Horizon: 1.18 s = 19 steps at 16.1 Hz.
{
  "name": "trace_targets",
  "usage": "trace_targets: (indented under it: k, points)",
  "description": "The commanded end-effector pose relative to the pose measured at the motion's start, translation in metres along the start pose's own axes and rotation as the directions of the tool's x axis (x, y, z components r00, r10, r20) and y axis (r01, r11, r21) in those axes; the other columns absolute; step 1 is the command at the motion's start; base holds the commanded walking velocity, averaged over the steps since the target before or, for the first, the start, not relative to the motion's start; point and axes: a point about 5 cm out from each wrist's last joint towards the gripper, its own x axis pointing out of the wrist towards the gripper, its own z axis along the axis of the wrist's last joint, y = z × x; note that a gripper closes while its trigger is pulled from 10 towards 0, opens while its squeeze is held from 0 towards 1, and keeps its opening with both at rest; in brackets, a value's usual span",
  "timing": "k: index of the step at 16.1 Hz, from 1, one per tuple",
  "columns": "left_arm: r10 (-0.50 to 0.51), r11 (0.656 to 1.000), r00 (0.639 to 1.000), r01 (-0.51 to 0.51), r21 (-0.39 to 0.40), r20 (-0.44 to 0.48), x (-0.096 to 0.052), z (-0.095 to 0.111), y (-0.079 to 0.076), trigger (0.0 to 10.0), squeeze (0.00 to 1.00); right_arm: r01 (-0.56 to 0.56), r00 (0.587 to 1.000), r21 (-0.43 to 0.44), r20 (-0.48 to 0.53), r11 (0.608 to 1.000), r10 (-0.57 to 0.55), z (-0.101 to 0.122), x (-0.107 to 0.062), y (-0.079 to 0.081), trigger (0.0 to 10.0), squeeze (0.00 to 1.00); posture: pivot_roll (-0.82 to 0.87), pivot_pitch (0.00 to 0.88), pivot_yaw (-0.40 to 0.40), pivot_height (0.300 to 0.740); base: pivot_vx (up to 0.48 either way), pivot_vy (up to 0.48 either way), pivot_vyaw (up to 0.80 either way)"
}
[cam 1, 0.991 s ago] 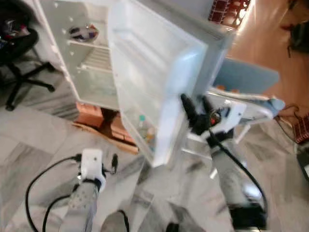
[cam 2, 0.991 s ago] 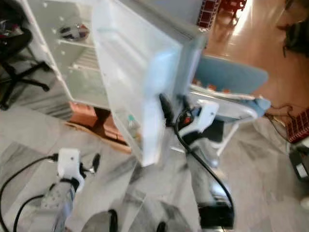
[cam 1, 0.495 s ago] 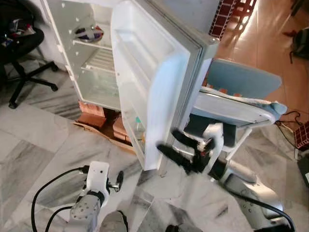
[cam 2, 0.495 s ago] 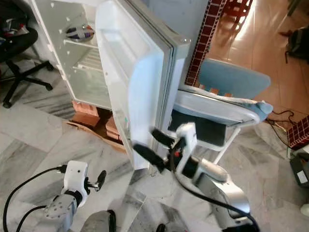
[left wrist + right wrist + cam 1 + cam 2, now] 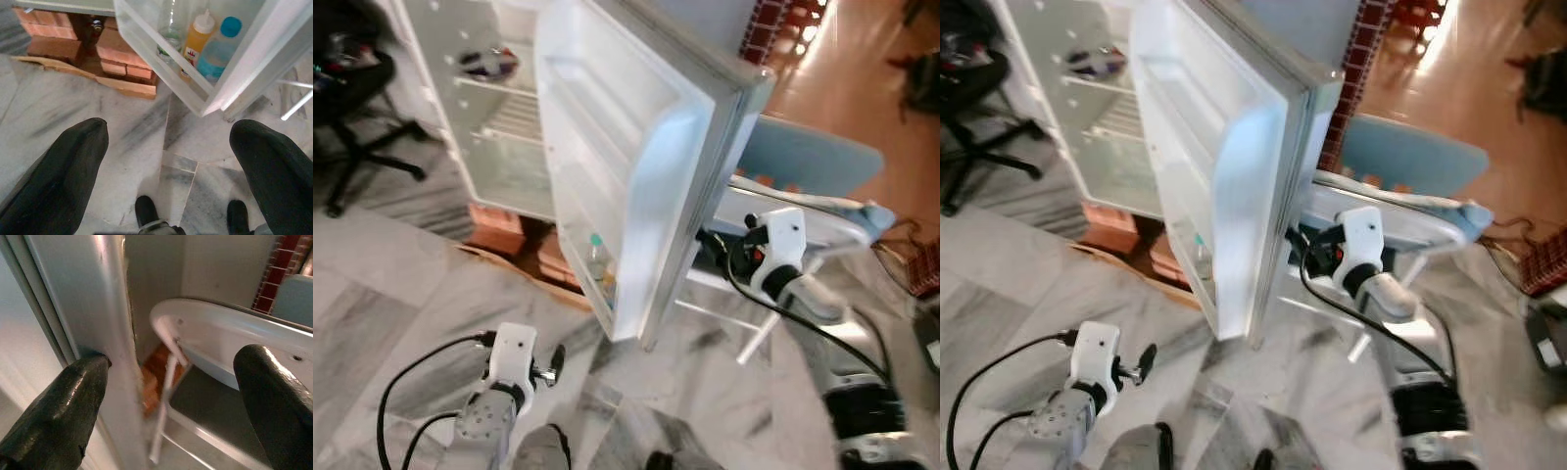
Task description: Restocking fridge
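Raised behind the fridge door (image 5: 636, 186), right gripper (image 5: 168, 396) faces a chair (image 5: 803, 186).

Head views bright, soft with motion blur. Daylight glare on the orange floor (image 5: 862, 88) at upper right; fridge door (image 5: 626, 166) blown out pale. Left wrist view sharp on the bottles (image 5: 205, 44); right wrist view blurred, black fingers (image 5: 54, 406) fairly sharp.

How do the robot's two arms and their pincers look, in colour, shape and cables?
Both arms are silver-grey tubes ending in a white boxy wrist block. Loose black cables loop along the left arm and right arm. Each pincer has two long, rounded, matte black fingers.
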Motion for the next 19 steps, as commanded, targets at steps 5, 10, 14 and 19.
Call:
trace_targets:
  k: [5,10,14,19]
  points:
    - [-0.014,1.000,1.000,0.014,0.016,-0.008,0.001,0.000,-0.001,10.0,0.00,-0.675,0.727,0.270,0.406,0.687,0.554,0.067,-0.022,0.079,10.0,0.00,0.16,0.105,-0.060,0.740,0.000,0.000,0.00]
    - [-0.020,1.000,1.000,0.020,0.017,-0.017,0.003,-0.002,-0.001,10.0,0.00,-0.728,0.686,0.350,0.391,0.589,0.614,0.051,-0.038,0.092,10.0,0.00,0.15,0.104,-0.061,0.740,0.000,0.000,0.00]
    - [-0.022,1.000,0.999,0.022,0.021,-0.030,0.006,-0.003,-0.003,10.0,0.00,-0.466,0.884,0.215,0.156,0.858,0.441,0.016,-0.019,0.062,10.0,0.00,0.15,0.101,-0.066,0.740,0.000,0.000,0.00]
    - [-0.022,0.999,0.999,0.023,0.024,-0.032,0.006,-0.004,-0.002,10.0,0.00,-0.310,0.950,0.091,0.061,0.946,0.306,0.001,-0.022,0.024,10.0,0.00,0.15,0.103,-0.066,0.740,0.000,0.000,0.00]
